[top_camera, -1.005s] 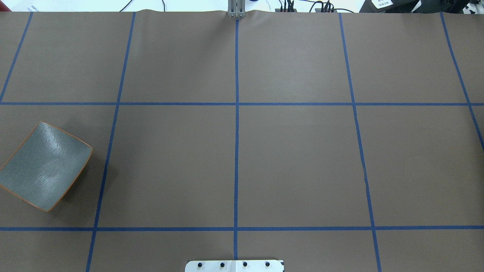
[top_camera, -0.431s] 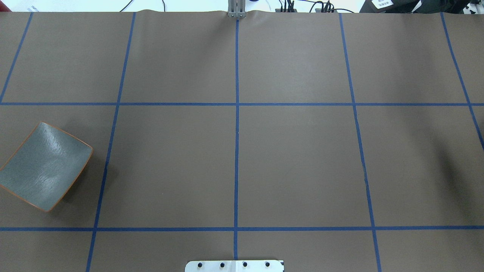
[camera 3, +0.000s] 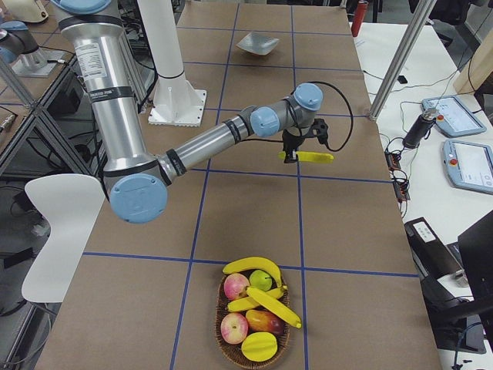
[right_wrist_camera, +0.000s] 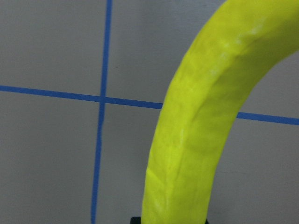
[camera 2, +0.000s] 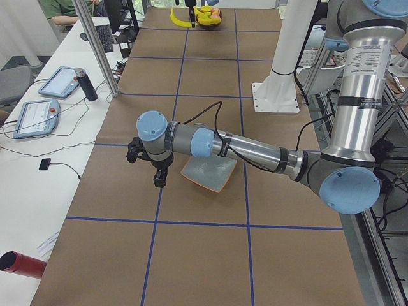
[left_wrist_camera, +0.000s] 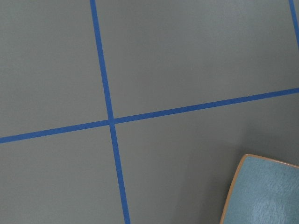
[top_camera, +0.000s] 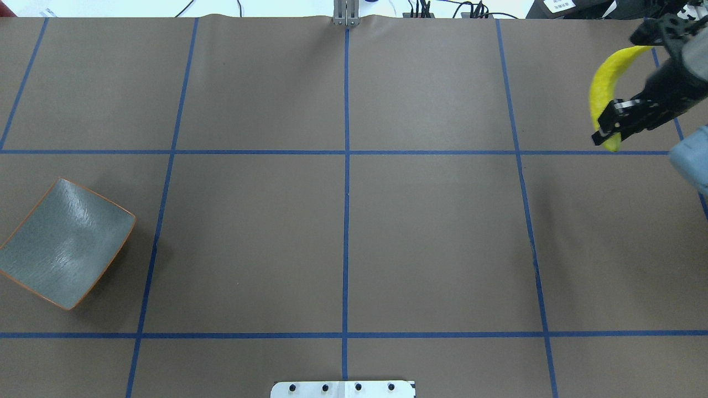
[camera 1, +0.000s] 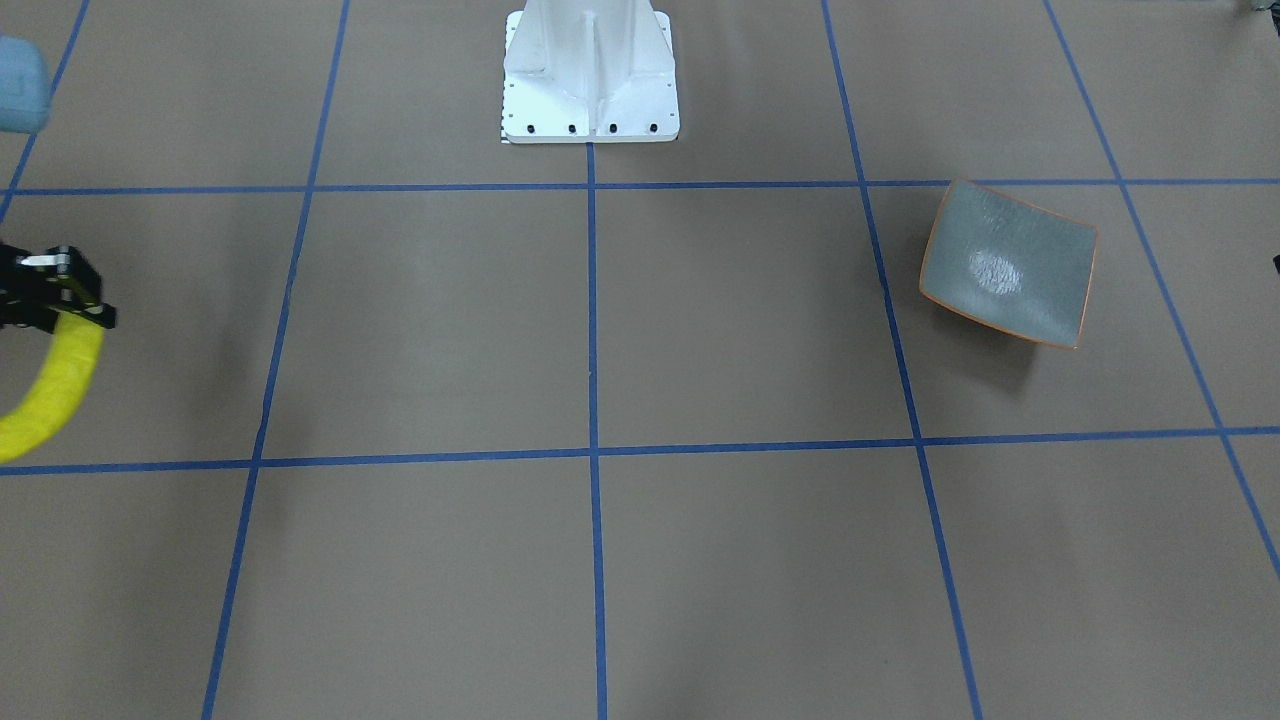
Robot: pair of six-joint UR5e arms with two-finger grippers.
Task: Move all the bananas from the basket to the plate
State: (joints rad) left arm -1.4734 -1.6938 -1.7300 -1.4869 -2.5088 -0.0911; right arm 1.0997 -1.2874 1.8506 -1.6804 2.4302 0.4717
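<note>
My right gripper is shut on a bright yellow banana and holds it above the table's far right part; the pair also shows in the front view and the right side view. The banana fills the right wrist view. A wicker basket at the right end holds three more bananas among other fruit. The grey-blue plate lies empty at the left, and shows in the left wrist view. My left gripper hangs beside the plate; I cannot tell if it is open.
The white robot base stands at the near middle edge. Apples and a mango share the basket. Tablets and a dark bottle lie on the side bench past the table's far edge.
My right arm has come into the overhead view from the right edge, carrying the banana; before only its shadow showed. The plate has not moved.
</note>
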